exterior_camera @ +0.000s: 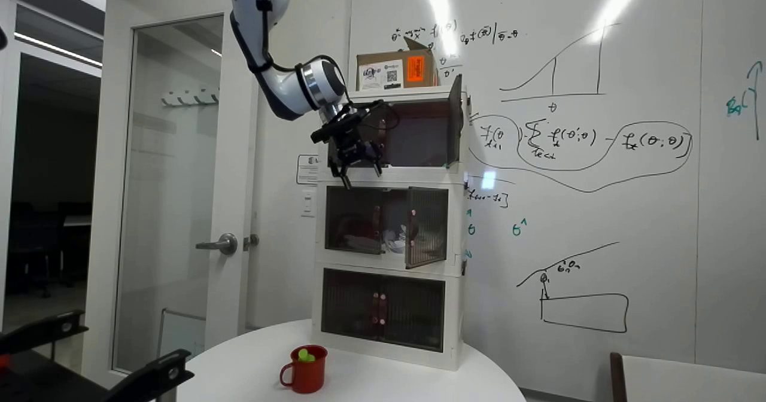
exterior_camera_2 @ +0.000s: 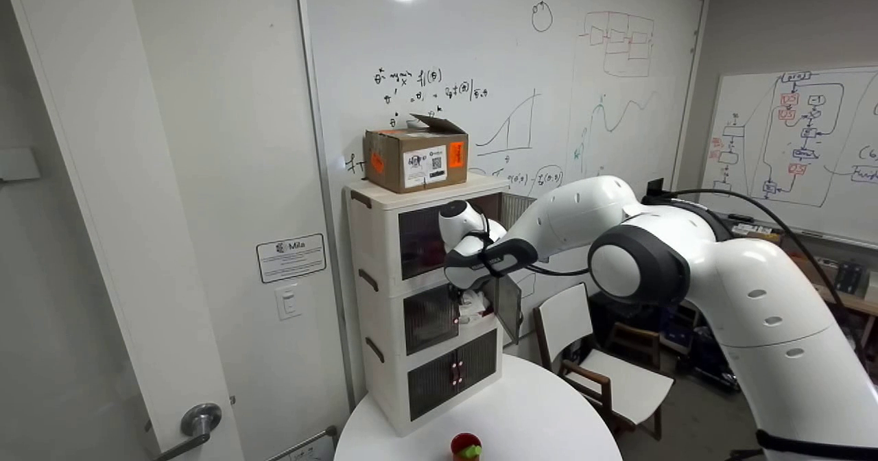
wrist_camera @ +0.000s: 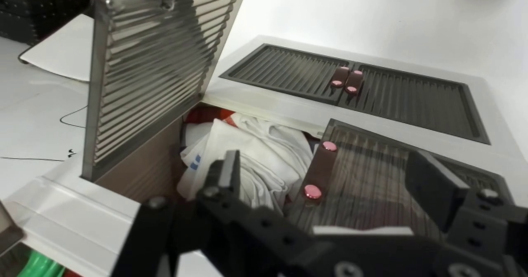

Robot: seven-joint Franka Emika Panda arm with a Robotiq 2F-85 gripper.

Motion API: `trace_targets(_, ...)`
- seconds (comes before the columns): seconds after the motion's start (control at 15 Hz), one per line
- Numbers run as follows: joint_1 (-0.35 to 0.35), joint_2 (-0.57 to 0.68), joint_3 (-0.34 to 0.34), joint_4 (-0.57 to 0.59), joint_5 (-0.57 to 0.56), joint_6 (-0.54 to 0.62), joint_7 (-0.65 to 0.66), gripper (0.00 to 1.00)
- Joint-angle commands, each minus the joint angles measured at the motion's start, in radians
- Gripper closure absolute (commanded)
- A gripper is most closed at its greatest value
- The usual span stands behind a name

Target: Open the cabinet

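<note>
While the cabinet stands on the white surface, one middle door standing open, I hold my pincer before it, fingers apart. A cardboard box sits atop the cabinet, a red mug in front of it, a whiteboard behind it, a chair to its side.

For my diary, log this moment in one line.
task: open cabinet; middle compartment: one open door, one shut door, white cloth inside; fingers: apart, empty
</note>
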Motion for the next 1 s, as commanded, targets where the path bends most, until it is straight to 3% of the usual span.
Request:
trace_targets(0.0,-0.007,0.094,-0.019,0.122,0.034,0.029,-0.056,0.00)
trace_targets(0.93,-0.037,0.274,0.017,0.342,0.141,0.093,-0.322,0.00)
